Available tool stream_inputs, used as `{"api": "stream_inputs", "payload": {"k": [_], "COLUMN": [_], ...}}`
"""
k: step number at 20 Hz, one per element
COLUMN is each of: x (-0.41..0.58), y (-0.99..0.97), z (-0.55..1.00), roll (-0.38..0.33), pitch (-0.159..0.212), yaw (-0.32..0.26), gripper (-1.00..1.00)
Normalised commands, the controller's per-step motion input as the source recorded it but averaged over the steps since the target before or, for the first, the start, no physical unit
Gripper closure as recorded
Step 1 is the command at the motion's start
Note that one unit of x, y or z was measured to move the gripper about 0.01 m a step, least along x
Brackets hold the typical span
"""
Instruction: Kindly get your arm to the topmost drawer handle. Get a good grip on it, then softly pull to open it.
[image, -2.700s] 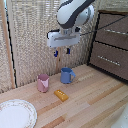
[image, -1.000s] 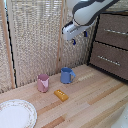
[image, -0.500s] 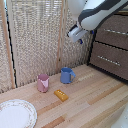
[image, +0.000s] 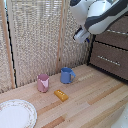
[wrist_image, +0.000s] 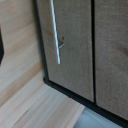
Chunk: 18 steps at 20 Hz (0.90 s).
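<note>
Reaching well means squaring the arm (image: 102, 17) to the topmost drawer handle (image: 118, 33), a level bar on the dark front at the exterior view's right; the gripper (image: 83, 36) is parted.

Cups, block and plate on a pale wooden surface (image: 95, 102)

Pink plastic cup (image: 43, 83) near blue handled mug (image: 67, 75); small orange block (image: 61, 95) lies before them; white patterned plate (image: 16, 113) well apart.
</note>
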Motion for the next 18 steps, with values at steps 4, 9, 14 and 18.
{"api": "stream_inputs", "payload": {"k": [4,9,14,18], "x": [-0.174,-0.102,-0.080,-0.027], "y": [-0.39,-0.39,-0.41,-0.45], "z": [-0.05,-0.07,-0.07,-0.12], "roll": [-0.375,-0.375,-0.375,-0.349], "pitch": [0.001,0.004,0.000,0.017], "yaw": [0.046,0.049,0.051,0.072], "gripper": [-1.00,-1.00,-1.00,-1.00]}}
